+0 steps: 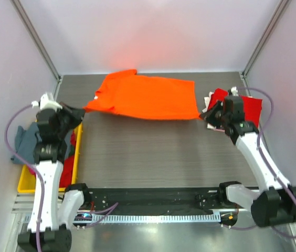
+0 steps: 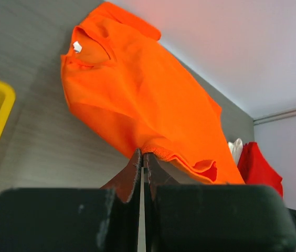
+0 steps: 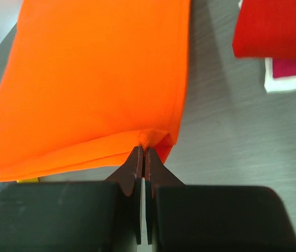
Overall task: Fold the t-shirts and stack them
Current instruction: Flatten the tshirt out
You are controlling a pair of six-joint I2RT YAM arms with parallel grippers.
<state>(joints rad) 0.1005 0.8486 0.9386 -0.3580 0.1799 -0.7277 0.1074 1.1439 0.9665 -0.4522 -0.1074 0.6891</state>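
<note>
T-shirt — bright orange, white neck tag — hangs stretched, two corners pinched.

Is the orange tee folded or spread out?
Spread out: orange tee stretched full width between left hand and right hand, each shut on an edge.

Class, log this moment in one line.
left claw: shut on orange t-shirt | right claw: shut on orange t-shirt | red t-shirt: far right

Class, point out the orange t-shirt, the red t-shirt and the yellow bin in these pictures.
orange t-shirt (image 1: 145, 97), top external view, middle of its body.
red t-shirt (image 3: 274, 26), right wrist view, middle of its visible cloth.
yellow bin (image 1: 26, 181), top external view, its near left corner.
</note>
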